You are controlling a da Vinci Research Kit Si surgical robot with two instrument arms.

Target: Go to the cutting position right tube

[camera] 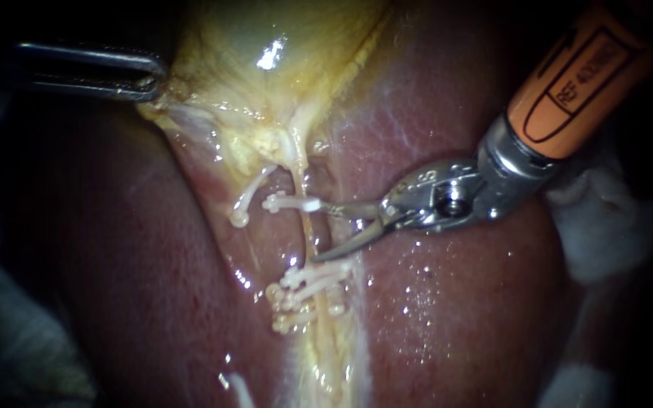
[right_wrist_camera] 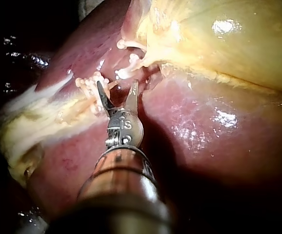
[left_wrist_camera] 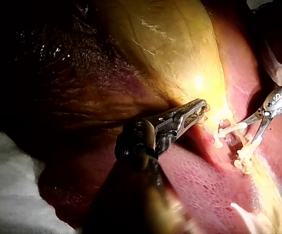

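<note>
Gaping beside the thin pale yellow right tube (camera: 309,236), just above the white plastic clip cluster (camera: 307,291), the right instrument (camera: 323,232)'s curved blades should straddle it, clear of clips. The left instrument (camera: 145,75)'s jaws clamp the yellow gallbladder (camera: 266,68).

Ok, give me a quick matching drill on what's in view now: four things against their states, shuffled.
Things:
1 left tool
2 right tool
3 gallbladder
4 clips

States:
a white, clustered on the tube
b jaws open, tips close to the tube
c jaws shut on the gallbladder's edge
d yellow, glistening

Pairs: 1-c; 2-b; 3-d; 4-a
</note>
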